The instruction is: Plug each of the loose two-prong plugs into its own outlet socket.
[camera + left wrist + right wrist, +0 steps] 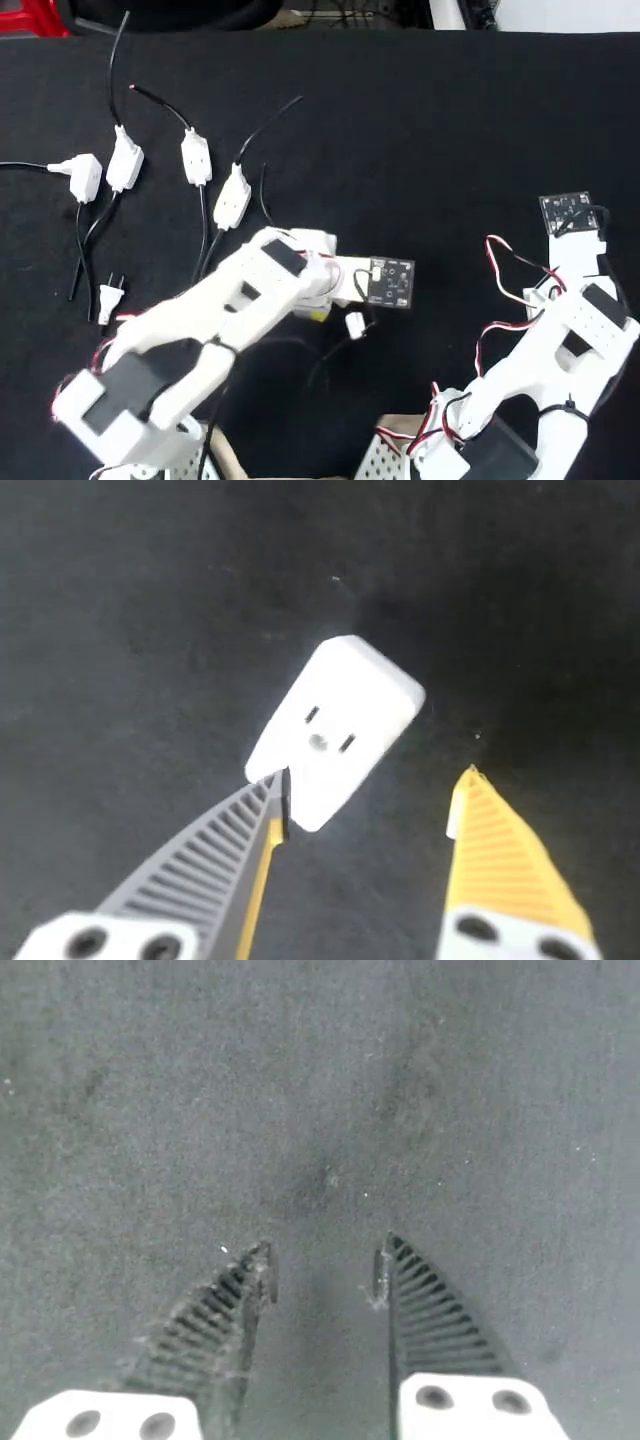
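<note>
High view: left arm (230, 300) extended, jaws parted over socket (354, 324).

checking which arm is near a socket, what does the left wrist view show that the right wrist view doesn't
Left wrist, not right: a white socket, two slots facing the camera, lying between the jaws, close to the grey one. Right wrist, not left: plain black cloth in the gap between the jaws. Both: open jaws over that cloth.

The outlet socket (335, 725) is white, the table (450, 120) black, the left gripper (372, 778) ribbed yellow-grey.
</note>
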You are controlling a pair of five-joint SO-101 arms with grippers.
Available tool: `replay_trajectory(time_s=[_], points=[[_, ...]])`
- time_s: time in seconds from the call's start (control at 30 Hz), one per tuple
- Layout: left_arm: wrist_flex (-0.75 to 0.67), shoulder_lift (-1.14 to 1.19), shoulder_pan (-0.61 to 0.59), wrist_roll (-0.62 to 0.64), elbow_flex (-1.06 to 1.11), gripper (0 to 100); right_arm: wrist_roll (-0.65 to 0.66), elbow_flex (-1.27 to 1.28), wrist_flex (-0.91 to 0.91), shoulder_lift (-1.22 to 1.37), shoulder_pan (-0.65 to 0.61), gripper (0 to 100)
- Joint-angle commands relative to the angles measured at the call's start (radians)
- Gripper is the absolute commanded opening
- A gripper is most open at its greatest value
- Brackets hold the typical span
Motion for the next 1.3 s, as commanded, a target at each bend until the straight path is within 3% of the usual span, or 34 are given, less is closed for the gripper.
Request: replay_trajectory(time_s=[0.0,0.4,0.6,0.67,0.8,0.93,1.27], points=[[-0.081,0.078,0.002,0.081,-0.097,26,0.000,-0.053,-0.015,-0.001,0.008,16.6],[-0.084,0.167,0.035,0.124,-0.122,26,0.000,-0.050,-0.015,-0.001,0.008,16.6],[-0.084,0.167,0.030,0.126,-0.145,2,0.000,-0.050,-0.015,-0.001,0.008,16.6],[-0.077,0.166,0.035,0.126,-0.142,5,0.000,-0.048,-0.015,-0.001,0.008,16.6],[0.041,0.146,0.036,0.126,-0.183,2,0.000,-0.048,-0.014,-0.001,0.008,16.6],[0.253,0.058,0.027,0.143,-0.260,3,0.000,-0.048,-0.014,-0.001,0.009,16.6],[0.661,-0.290,-0.071,0.529,-0.403,3,-0.023,-0.050,-0.014,0.007,0.008,16.6]])
